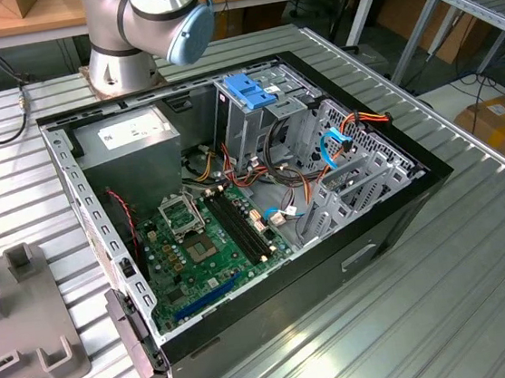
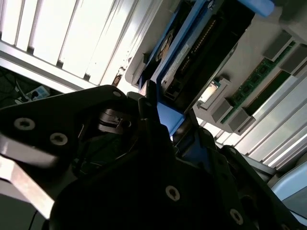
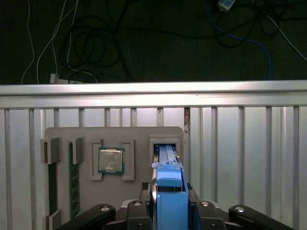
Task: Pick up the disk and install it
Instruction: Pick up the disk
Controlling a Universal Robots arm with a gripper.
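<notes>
1. There is one open computer case (image 1: pixel 400 218), one motherboard (image 1: pixel 206 244) and one power supply box (image 1: pixel 127 141)
2. One grey tray (image 3: pixel 144 135), one processor chip (image 3: pixel 111 160), two memory sticks (image 3: pixel 74 184)
3. One disk (image 3: pixel 171 191)
4. One robot arm (image 1: pixel 138 24)

no legible text. white label (image 1: pixel 133 130) on the grey power-supply box (image 1: pixel 159 156), back corner of the computer case (image 1: pixel 276 318): print too small to read.

arm (image 1: pixel 124 26): silver-grey, rounded joints | joint cap (image 1: pixel 191 34): round, light blue | gripper (image 3: pixel 171 199): black body, silver screws (image 2: pixel 172 193)
</notes>
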